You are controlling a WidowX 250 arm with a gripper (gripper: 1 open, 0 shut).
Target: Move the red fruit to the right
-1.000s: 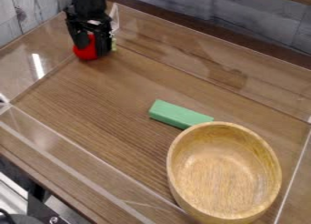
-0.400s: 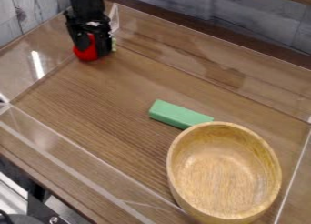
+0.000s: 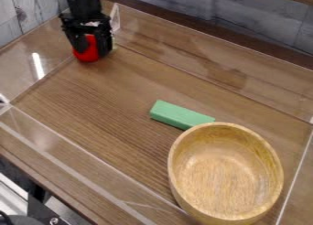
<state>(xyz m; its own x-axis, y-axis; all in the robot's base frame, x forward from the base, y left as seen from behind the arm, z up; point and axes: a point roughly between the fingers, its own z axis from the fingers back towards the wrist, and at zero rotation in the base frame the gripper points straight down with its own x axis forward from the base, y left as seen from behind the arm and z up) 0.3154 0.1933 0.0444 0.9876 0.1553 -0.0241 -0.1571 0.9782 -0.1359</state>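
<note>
Brown wooden planks make up the table (image 3: 116, 110), running under everything, with a grey wall standing behind the far edge. No brand, label or writing can be read from where I stand.

I count 1 red fruit (image 3: 87, 54), 1 green block (image 3: 182, 115), 1 bowl (image 3: 225, 173) and 1 gripper (image 3: 88, 39). The fruit sits up in the far left corner, with the dark gripper right over it and hiding its upper part. Its fingers look apart, 1 to either side of the fruit; whether they touch it, I can't tell.

Down toward the near right, the block lies flat and slanted, its lower end just beside the bowl's rim. The bowl is round, wooden and upright, near the table's right edge. Between the fruit and the block there's a wide stretch of bare planks, and more bare wood runs along the far right side. Tighter room up by the fruit: the left wall is close there.
</note>
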